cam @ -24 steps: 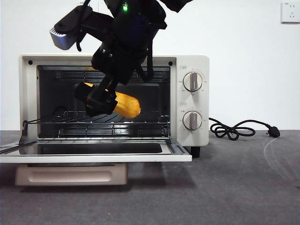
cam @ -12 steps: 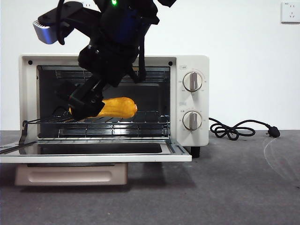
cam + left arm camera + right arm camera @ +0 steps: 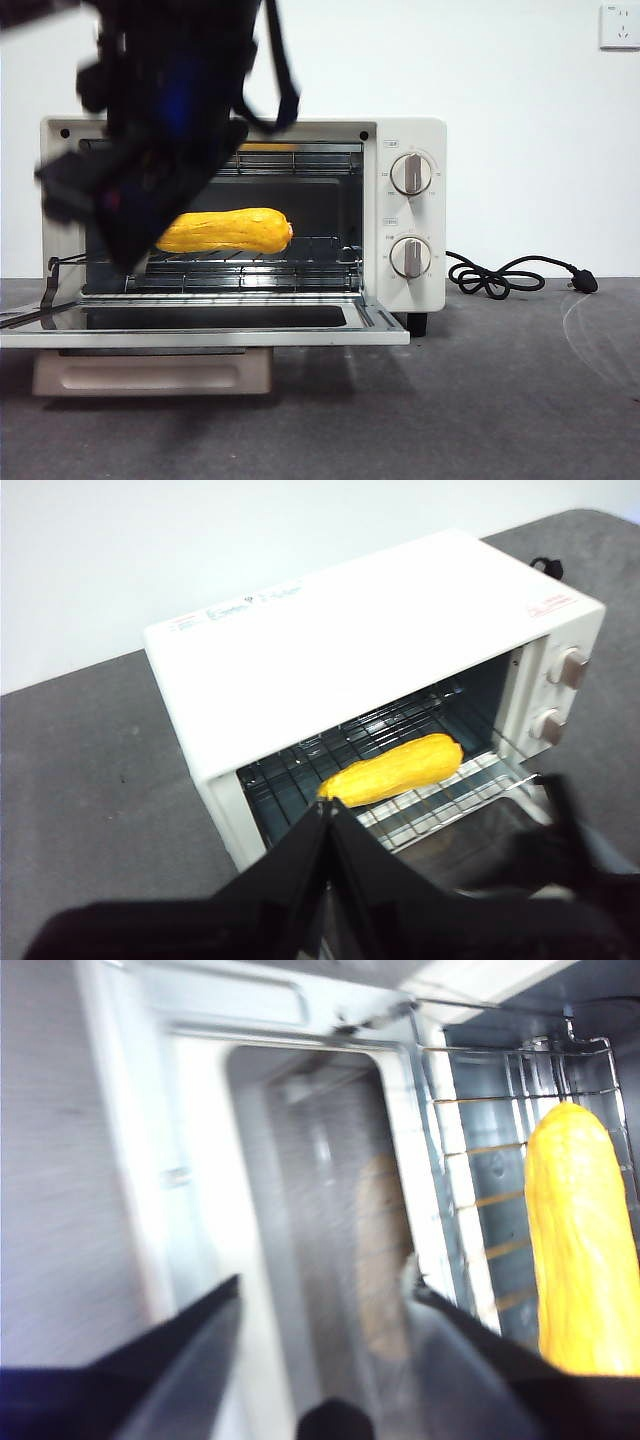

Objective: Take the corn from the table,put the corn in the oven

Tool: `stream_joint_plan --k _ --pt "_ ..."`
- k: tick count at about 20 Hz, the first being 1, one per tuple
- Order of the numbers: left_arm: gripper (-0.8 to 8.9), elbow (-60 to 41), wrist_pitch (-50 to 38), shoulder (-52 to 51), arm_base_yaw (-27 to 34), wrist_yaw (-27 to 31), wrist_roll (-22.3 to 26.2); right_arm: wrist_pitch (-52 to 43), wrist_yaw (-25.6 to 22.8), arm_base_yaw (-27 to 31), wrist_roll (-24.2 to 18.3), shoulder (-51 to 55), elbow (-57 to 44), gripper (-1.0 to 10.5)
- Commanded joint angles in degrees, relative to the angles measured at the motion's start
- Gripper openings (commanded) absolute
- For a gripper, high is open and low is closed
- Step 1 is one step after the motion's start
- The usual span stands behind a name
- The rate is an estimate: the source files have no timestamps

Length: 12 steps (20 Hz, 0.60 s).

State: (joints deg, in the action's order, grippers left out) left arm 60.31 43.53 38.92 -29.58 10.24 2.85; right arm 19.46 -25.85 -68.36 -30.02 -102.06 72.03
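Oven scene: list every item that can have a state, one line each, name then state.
Oven: door dropped fully open, flat.
Corn: lying on its side on the wire rack inside, free of both grippers.
Right gripper: open, empty, over the open door.
Left gripper: shut, empty, outside the oven.
Power cord: lying loose on the table, plug not in a socket.
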Motion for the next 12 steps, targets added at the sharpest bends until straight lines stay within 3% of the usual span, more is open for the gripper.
stream_joint_plan --k 1,4,9,10,12 --pt "-0.08 -0.2 -1.2 3.5 1.6 0.3 4.1 4.7 -0.8 -1.9 4.8 3.9 0.2 0.3" --pt "-0.08 -0.2 -1.0 9.2 7.3 -1.6 4.9 12.4 -0.6 -3.1 8.3 10.8 0.2 -0.1" --pt "-0.09 -0.8 5.0 16.4 25.1 -27.5 6.0 21.8 -0.4 -0.2 14.8 23.3 0.2 -0.1" --pt "-0.09 -1.6 5.7 16.9 28.4 -32.1 6.4 22.8 0.6 1.2 15.2 25.2 0.2 -0.1" --pt "-0.09 -5.0 5.6 17.0 35.5 -41.6 6.4 24.6 7.3 5.6 17.6 28.4 0.2 -0.1"
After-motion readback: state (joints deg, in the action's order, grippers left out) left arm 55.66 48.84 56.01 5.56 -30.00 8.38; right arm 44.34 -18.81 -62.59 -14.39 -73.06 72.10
